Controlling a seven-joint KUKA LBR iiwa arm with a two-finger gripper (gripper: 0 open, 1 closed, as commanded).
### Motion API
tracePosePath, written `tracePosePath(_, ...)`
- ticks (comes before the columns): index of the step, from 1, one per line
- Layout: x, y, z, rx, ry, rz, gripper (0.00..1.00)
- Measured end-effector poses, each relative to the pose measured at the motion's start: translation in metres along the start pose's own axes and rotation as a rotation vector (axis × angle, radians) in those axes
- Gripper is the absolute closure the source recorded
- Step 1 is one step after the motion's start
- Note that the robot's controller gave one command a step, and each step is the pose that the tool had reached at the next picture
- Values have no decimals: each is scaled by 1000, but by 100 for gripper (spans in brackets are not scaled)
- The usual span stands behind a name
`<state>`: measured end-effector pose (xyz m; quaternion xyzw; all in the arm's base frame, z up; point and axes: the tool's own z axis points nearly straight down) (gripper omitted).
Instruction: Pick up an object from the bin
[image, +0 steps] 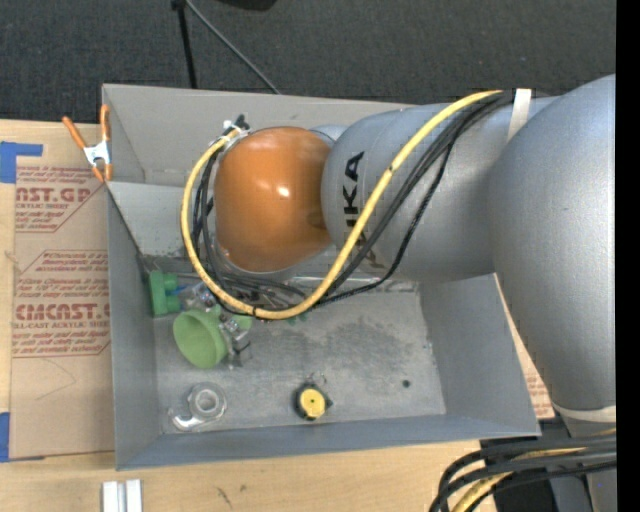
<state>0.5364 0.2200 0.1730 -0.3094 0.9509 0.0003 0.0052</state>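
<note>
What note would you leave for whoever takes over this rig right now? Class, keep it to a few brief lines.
Gripper: low at the left of the bin, right beside the light green cup; grip state hidden under the wrist.
Things: dark green piece behind the cup by the left wall; clear ring and yellow disc lie apart near the front wall.
Done: arm is down in the bin.
Left: nothing is visibly lifted; grasp one thing and raise it out.

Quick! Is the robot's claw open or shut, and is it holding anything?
Gripper: cannot be told, it is tucked under the arm's orange cover, right beside a light green round thing at the bin's left.
</note>
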Motion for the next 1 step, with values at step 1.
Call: tracePosePath(1, -12, 14, -104, -1, -2, -13, 100)
